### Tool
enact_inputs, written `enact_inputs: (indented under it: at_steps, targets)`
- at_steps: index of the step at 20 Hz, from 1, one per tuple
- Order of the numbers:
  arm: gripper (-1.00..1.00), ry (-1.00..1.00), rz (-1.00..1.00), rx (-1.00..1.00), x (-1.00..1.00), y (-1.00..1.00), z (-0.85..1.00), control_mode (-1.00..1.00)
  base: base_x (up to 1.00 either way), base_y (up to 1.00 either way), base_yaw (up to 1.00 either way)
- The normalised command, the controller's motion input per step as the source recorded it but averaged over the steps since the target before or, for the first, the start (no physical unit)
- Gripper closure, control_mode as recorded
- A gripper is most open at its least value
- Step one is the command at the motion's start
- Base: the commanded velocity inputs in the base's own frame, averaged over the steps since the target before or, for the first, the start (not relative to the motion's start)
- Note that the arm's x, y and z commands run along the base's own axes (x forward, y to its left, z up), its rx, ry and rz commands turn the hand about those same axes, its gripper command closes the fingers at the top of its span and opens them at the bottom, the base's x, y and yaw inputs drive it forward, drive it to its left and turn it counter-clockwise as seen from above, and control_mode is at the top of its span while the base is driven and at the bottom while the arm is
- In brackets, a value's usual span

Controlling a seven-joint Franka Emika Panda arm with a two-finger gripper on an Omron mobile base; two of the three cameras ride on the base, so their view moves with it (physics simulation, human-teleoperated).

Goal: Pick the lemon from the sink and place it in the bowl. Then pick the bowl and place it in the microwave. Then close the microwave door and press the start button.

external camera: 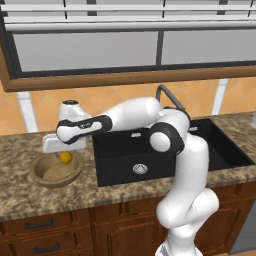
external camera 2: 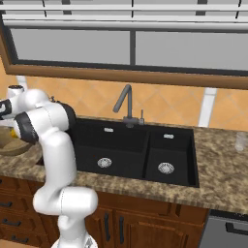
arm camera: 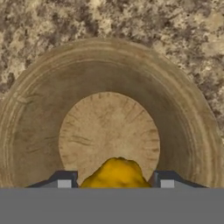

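Note:
The yellow lemon (external camera: pixel 65 158) sits between the fingertips of my gripper (external camera: pixel 65 153), which is shut on it just above the tan wooden bowl (external camera: pixel 39 175). The bowl stands on the granite counter left of the black sink (external camera: pixel 215 150). The hand view looks straight down into the bowl (arm camera: pixel 39 83), with the lemon (arm camera: pixel 116 173) held over its flat middle by the gripper (arm camera: pixel 116 183). In the right base view the picture's left edge cuts off part of the bowl (external camera 2: pixel 10 147), left of the sink (external camera 2: pixel 121 145). The microwave and its door are out of view.
A dark curved faucet (external camera: pixel 169 96) rises behind the sink, below a window. A clear glass (external camera 2: pixel 240 141) stands on the counter at the far right. Wooden drawers and cabinet doors (external camera: pixel 45 235) run beneath the counter.

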Motion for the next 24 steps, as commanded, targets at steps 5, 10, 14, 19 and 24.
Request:
enact_inputs:
  at_steps: [5, 10, 14, 19, 24]
  targets:
    - [-1.0, 0.0, 0.0, 0.0, 0.0, -0.01, 0.0, -1.0, 0.0, 0.0, 0.0]
    - [-1.0, 0.0, 0.0, 0.02, -0.02, -0.13, -0.04, -1.0, 0.0, 0.0, 0.0]
    - [-1.0, -0.04, -0.01, 0.12, -0.42, -0.62, 0.0, -1.0, 0.0, 0.0, 0.0]
    - [-1.0, 0.0, -0.01, 0.08, -0.5, -0.79, -0.15, -1.0, 0.0, 0.0, 0.0]
    - [-1.0, 0.07, -0.01, 0.05, -0.03, -0.43, -0.66, -1.0, 0.0, 0.0, 0.0]
